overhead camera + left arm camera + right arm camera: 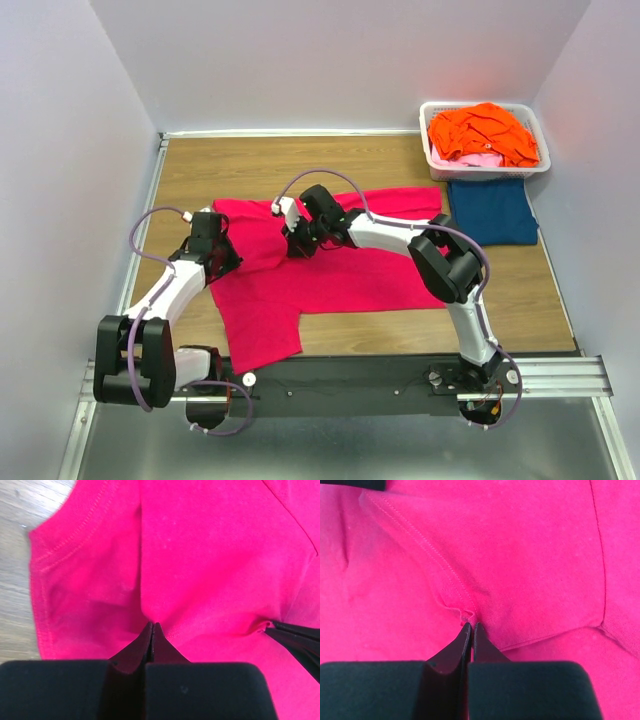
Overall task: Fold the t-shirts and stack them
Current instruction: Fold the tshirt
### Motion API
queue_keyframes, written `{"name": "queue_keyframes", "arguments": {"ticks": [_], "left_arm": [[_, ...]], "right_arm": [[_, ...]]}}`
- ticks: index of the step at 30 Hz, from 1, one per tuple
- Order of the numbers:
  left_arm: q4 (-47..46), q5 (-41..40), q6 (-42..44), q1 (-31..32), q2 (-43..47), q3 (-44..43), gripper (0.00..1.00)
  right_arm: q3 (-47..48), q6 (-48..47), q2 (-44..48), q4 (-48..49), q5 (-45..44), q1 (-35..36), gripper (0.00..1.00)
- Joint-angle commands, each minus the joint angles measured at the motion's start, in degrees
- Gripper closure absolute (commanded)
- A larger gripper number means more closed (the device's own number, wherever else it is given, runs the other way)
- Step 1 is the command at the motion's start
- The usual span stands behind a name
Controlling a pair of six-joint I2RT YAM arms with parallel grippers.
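Note:
A bright magenta-pink t-shirt (pixel 330 270) lies spread across the middle of the wooden table. My left gripper (pixel 222 262) is shut on a pinch of its cloth (pixel 200 580) at the shirt's left side, near a sleeve. My right gripper (pixel 298 246) is shut on a puckered fold of the same shirt (pixel 520 555) by a stitched seam, near the upper middle. A folded dark blue t-shirt (pixel 492 211) lies at the right. Orange (pixel 485 132) and pale pink (pixel 478 159) shirts sit in the basket.
A white plastic basket (pixel 433 160) stands at the back right corner, just behind the blue shirt. White walls close in the table on the left, back and right. Bare wood (pixel 250 165) shows behind the pink shirt. A metal rail (pixel 560 375) runs along the near edge.

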State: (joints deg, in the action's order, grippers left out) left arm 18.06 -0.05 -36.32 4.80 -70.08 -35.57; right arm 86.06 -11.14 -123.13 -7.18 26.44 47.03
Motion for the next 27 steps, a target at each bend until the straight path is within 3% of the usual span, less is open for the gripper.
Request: {"name": "queue_keyframes", "arguments": {"ticks": [1,5,7,10,11,14,17,19,21,25,27], "left_arm": [[-0.75,-3.10,-1.56,0.56,0.47,0.94,1.00],[-0.93,-4.87,-2.35,0.56,1.26,1.91,1.00],[-1.10,-5.13,-2.71,0.56,1.35,2.17,1.00],[-0.58,-7.05,-4.54,0.48,2.14,2.52,0.92],[-0.57,-7.59,-5.34,0.56,3.36,2.70,0.82],[-1.19,-9.43,-6.74,0.48,6.79,2.27,0.64],[-2.85,-12.67,-5.97,0.48,8.56,0.77,0.56],[-4.95,-14.87,-3.52,-0.05,6.73,-3.08,0.41],[-6.19,-15.41,-1.75,-1.19,3.83,-5.55,0.38],[-11.28,-16.38,0.98,-2.60,-5.83,-11.70,0.38],[-13.22,-16.47,1.42,-3.04,-11.20,-14.69,0.43]], "right_arm": [[-0.81,-1.52,-0.09,-2.22,-0.77,-0.44,0.94],[-0.28,-1.78,-0.88,-3.98,0.28,-0.44,0.94],[-0.37,-2.05,-0.97,-4.51,0.90,-0.53,0.89],[-0.46,-2.14,-0.45,-4.95,0.46,-0.53,0.65],[-0.46,-1.79,-0.27,-5.04,-0.24,-0.53,0.53],[-0.46,-0.74,0.78,-5.04,-2.52,-0.71,0.42],[-0.46,0.76,2.80,-5.21,-4.28,-1.41,0.35],[-0.72,2.51,5.25,-5.13,-5.86,-2.81,0.33],[-1.07,3.14,6.76,-5.04,-6.66,-4.82,0.31],[-2.21,4.89,9.40,-5.04,-8.59,-10.26,0.31],[-2.83,6.56,9.84,-4.95,-10.43,-12.82,0.31]]}}
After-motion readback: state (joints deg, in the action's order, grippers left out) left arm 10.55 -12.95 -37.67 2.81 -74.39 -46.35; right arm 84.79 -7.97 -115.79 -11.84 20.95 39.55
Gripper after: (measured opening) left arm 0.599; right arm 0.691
